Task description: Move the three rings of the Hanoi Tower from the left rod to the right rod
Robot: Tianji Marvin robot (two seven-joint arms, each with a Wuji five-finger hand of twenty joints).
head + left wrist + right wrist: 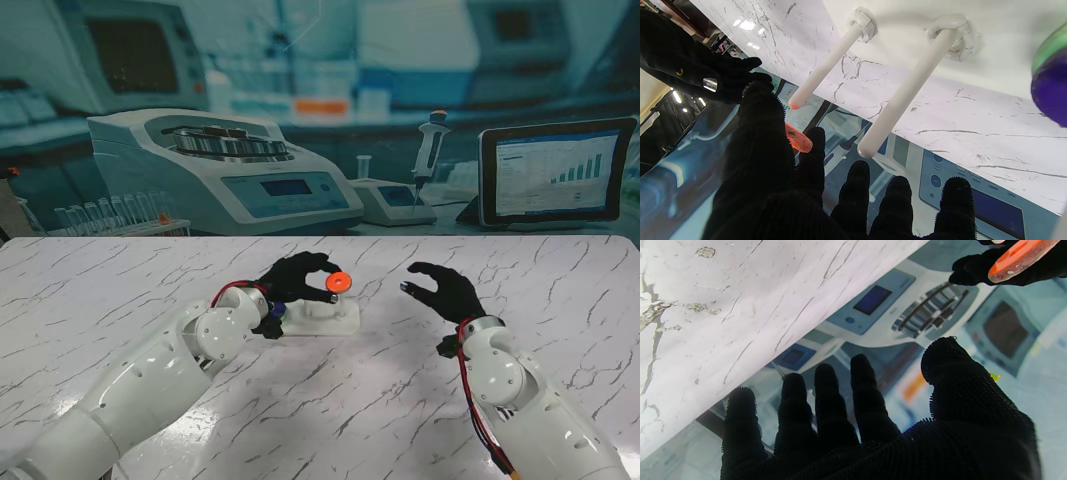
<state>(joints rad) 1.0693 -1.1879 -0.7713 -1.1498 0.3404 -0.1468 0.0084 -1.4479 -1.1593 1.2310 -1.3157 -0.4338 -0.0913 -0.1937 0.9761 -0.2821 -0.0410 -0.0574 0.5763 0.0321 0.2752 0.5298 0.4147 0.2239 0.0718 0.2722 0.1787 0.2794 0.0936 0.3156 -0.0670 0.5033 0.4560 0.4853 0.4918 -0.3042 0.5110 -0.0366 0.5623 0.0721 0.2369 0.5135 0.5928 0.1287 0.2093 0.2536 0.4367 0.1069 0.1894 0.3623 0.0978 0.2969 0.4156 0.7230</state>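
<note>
My left hand (295,277) is shut on a small orange ring (337,284), pinched between thumb and forefinger above the white tower base (325,318). The left wrist view shows that orange ring (798,139) close to the tip of the right rod (825,66), with the middle rod (907,90) bare beside it. Green and purple rings (1052,76) sit at the frame edge, on the left rod I take it. My right hand (447,290) hovers open to the right of the base, fingers spread, holding nothing. The orange ring (1020,258) also appears in the right wrist view.
The base stands mid-table on white marble (120,290). A centrifuge (215,170), a small device with a pipette (400,195) and a tablet (555,172) stand beyond the table's far edge.
</note>
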